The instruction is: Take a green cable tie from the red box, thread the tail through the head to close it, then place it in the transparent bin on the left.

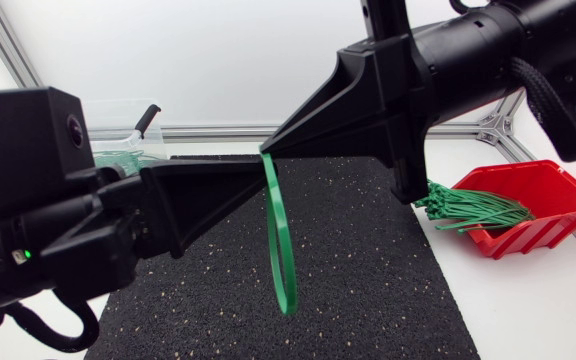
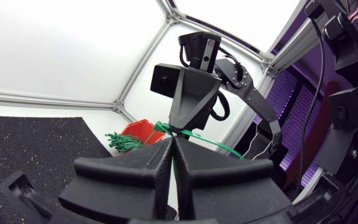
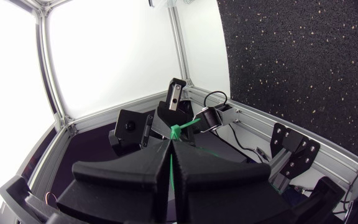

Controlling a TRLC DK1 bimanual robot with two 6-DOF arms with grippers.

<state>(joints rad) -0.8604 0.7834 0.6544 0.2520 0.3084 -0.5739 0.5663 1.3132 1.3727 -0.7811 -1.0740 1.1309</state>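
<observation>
Left gripper and right gripper meet tip to tip, each clamped on the green cable tie, whose loop hangs below them. It looks light, springy and slick, best pinched flat near the head, away from the bend.
</observation>
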